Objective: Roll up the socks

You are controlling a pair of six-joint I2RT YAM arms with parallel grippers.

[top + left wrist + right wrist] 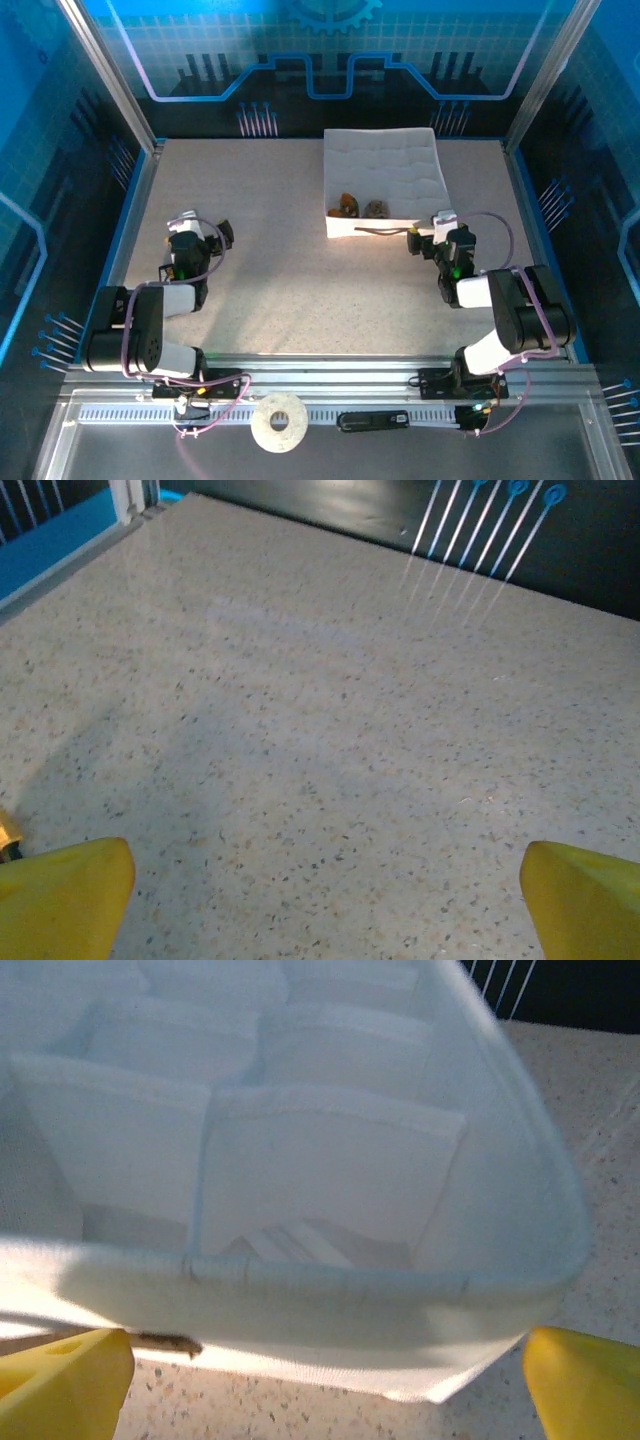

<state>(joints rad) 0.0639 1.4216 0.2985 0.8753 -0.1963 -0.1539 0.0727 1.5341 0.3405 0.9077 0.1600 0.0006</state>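
Both claws stand wide open and hold nothing: our left claw hangs over bare table at the left, and our right claw sits just near of the white box. The orange-tinged sock and the brown sock lie as small lumps in the box's near-left corner. We judge the right claw should clear the rim first, then reach left and down, so as not to shove the box.

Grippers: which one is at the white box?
The right gripper, jaws open, faces the near wall of the white box close up. The left gripper, also open, hangs over bare table, well off from it.
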